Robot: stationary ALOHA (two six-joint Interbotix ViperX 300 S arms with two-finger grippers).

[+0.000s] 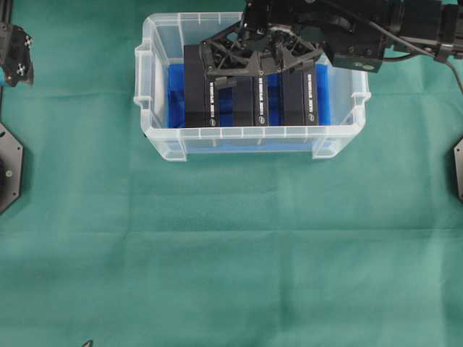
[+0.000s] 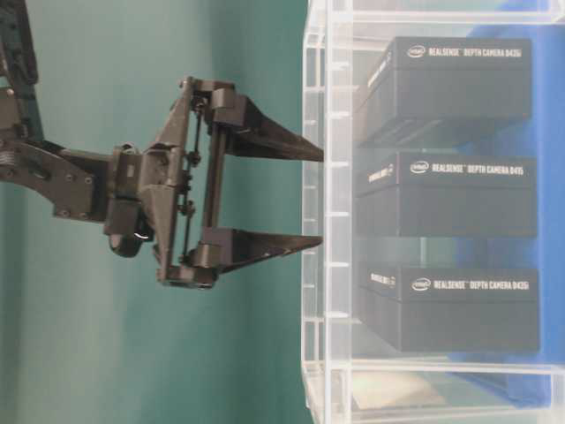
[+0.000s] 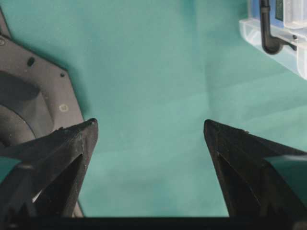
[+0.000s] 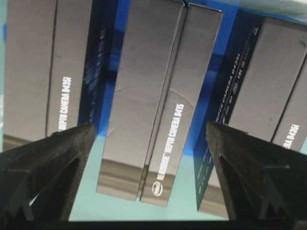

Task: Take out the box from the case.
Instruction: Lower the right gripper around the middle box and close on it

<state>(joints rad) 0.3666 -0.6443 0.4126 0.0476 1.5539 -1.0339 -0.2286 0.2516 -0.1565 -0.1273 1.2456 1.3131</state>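
The case (image 1: 249, 134) is a clear plastic bin with a blue bottom, at the top middle of the green cloth. Three black RealSense boxes stand in it side by side: left (image 1: 200, 90), middle (image 1: 249, 101) and right (image 1: 300, 97). My right gripper (image 1: 257, 66) is open above the case. In the right wrist view its tips (image 4: 149, 125) straddle the middle box (image 4: 153, 96) without touching it. In the table-level view the gripper (image 2: 318, 197) is at the level of the case rim (image 2: 316, 353). My left gripper (image 3: 148, 123) is open and empty over bare cloth, far left (image 1: 16, 54).
Black arm base plates sit at the left edge (image 1: 7, 166) and the right edge (image 1: 458, 166) of the cloth. A corner of the case (image 3: 280, 40) shows at the top right of the left wrist view. Green cloth lies in front of the case.
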